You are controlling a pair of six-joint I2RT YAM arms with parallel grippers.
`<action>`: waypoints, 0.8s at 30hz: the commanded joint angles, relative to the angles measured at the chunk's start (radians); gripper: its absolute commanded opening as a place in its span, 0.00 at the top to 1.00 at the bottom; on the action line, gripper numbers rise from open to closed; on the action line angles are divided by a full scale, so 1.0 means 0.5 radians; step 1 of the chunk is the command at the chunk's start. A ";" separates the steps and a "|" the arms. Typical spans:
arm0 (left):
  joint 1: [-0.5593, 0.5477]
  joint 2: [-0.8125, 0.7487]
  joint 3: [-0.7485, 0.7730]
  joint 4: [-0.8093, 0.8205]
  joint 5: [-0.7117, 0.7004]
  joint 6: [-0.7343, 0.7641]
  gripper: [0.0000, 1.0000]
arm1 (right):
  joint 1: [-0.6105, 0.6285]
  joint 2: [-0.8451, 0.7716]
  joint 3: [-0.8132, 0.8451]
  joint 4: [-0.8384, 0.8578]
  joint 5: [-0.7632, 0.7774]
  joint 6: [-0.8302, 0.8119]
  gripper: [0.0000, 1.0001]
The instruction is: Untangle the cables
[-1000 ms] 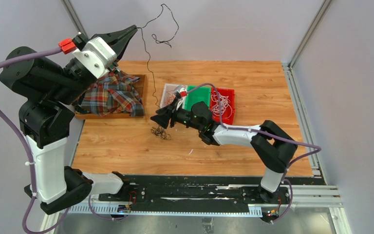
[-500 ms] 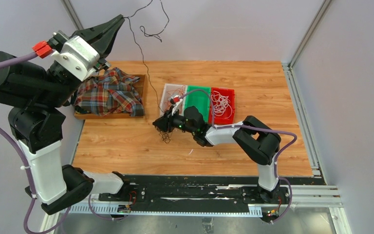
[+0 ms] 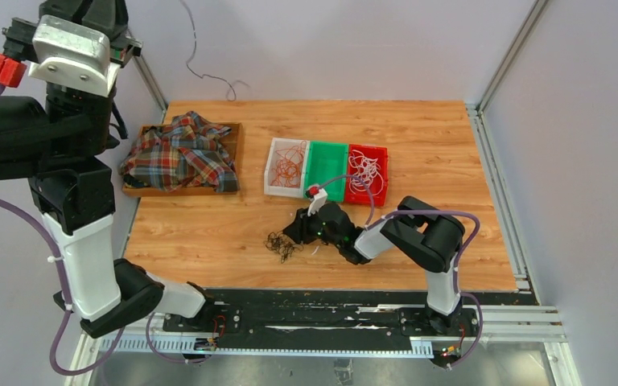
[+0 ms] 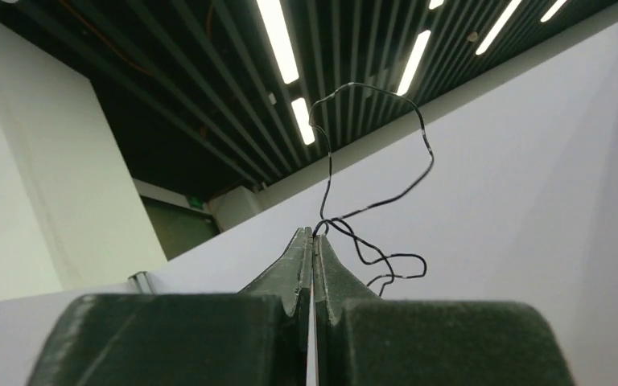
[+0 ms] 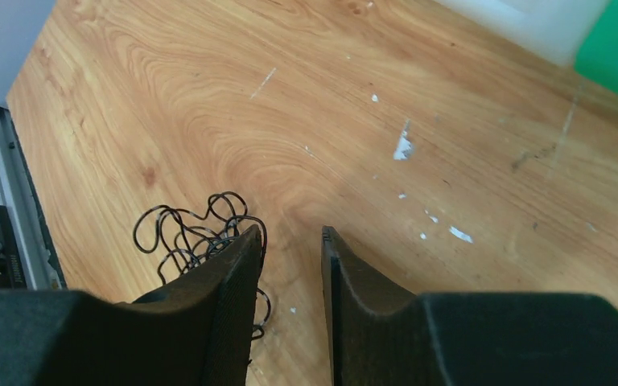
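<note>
- Cables (image 3: 282,245) lie tangled near-centre on the surface (image 3: 418,137), just beside the slightly spread, empty right tool (image 5: 290,241); closing there could miss them.
- One black strand (image 4: 431,153), pinched in the raised left tool (image 4: 312,241), could slip free.

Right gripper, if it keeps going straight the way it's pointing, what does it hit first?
Most likely the bare wooden table just ahead of the right gripper; nothing lies between its parted jaws. The black cable tangle sits just off that line, beside one finger, so it might brush that; depth is unclear.
</note>
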 commanded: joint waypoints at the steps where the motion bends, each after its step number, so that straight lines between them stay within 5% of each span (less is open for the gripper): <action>1: -0.002 0.023 0.083 0.064 -0.066 0.057 1.00 | 0.053 -0.113 -0.072 0.160 0.130 0.070 0.64; 5: -0.002 -0.178 -0.345 -0.008 0.059 0.023 0.99 | 0.014 -0.378 -0.083 0.106 0.086 0.003 0.55; 12: -0.002 -0.385 -0.870 -0.214 0.219 -0.167 1.00 | -0.040 -0.848 0.183 -0.469 -0.034 -0.193 0.41; 24: -0.009 -0.466 -1.369 -0.367 0.732 -0.720 1.00 | -0.274 -0.858 0.680 -0.723 -0.108 -0.157 0.43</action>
